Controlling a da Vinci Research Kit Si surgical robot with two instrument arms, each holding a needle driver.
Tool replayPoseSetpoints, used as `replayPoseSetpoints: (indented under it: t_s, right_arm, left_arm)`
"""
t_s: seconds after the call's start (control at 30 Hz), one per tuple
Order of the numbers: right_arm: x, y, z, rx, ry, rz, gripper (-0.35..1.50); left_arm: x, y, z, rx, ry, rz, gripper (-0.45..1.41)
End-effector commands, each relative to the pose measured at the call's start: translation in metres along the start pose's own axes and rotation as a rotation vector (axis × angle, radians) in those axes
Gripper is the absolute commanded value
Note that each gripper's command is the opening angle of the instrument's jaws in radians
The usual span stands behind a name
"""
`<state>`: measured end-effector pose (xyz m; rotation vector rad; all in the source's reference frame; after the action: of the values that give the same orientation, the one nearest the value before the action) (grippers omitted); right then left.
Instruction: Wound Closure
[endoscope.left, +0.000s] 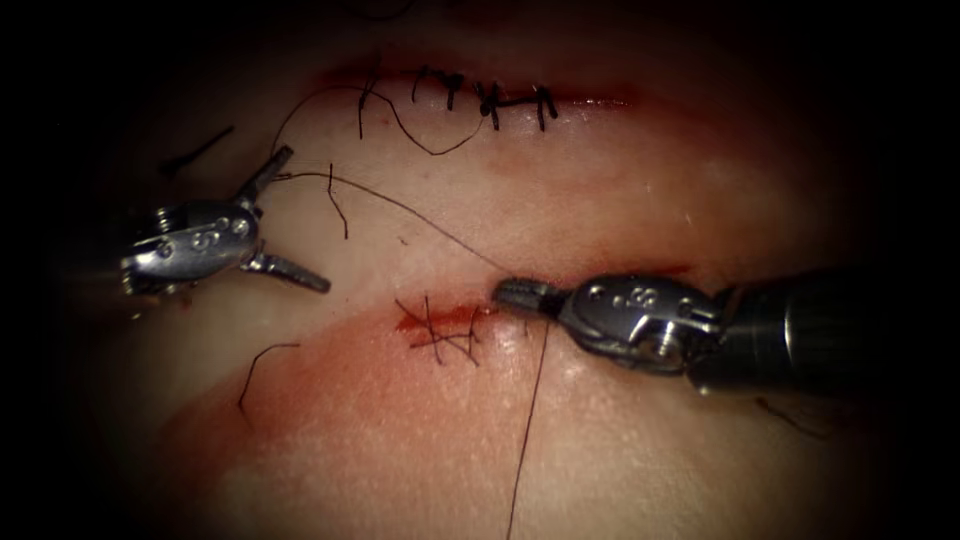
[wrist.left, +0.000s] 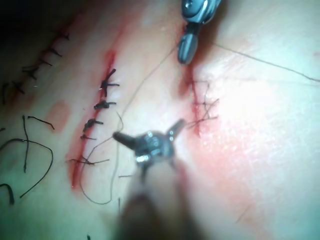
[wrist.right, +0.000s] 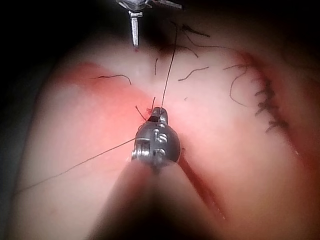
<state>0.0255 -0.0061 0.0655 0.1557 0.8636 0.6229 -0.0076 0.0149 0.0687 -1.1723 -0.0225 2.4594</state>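
Left gripper (endoscope.left: 285, 215) sits spread wide at mid-left of the endoscope view, grasping nothing — the thread (endoscope.left: 400, 205) just runs past its upper tip. Right gripper (endoscope.left: 515, 293) is clenched on that thread at the cut (endoscope.left: 445, 320) mid-frame; can't spot the needle on the tissue (endoscope.left: 620, 200).

2 tools: left tool (endoscope.left: 285, 215), jaws spread wide; right tool (endoscope.left: 520, 295), jaws closed. 2 cuts in the tissue (endoscope.left: 620, 200): a far cut (endoscope.left: 480, 95) carrying about 5 dark stitches, and a near cut (endoscope.left: 445, 320) carrying about 3 crossing stitches. 1 long thread (endoscope.left: 400, 207) runs between the tools. At least 3 loose cut ends (endoscope.left: 262, 372) lie on the tissue.
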Motion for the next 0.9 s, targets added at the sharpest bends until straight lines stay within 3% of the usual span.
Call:
replayPoseSetpoints:
  t_s: [0.03, 0.4, 0.67, 0.9]
  right_arm:
    - [0.0014, 0.0026, 0.0005, -0.019, 0.002, -0.017, -0.35]
    - [0.0071, 0.0113, -0.0009, -0.093, -0.021, -0.106, -0.35]
    - [0.0101, 0.0162, -0.0026, -0.148, -0.041, -0.150, -0.35]
    - [0.0125, 0.0184, -0.0032, -0.160, -0.039, -0.157, -0.35]
  left_arm:
    - [-0.0001, 0.0006, 0.0005, 0.000, 0.012, -0.006, 1.28]
    - [0.0003, 0.0080, -0.0008, -0.052, 0.119, -0.136, 1.26]
    - [-0.0021, 0.0135, 0.0033, -0.135, 0.186, -0.202, 1.19]
    - [-0.0027, 0.0186, 0.0086, -0.230, 0.211, -0.413, 1.14]
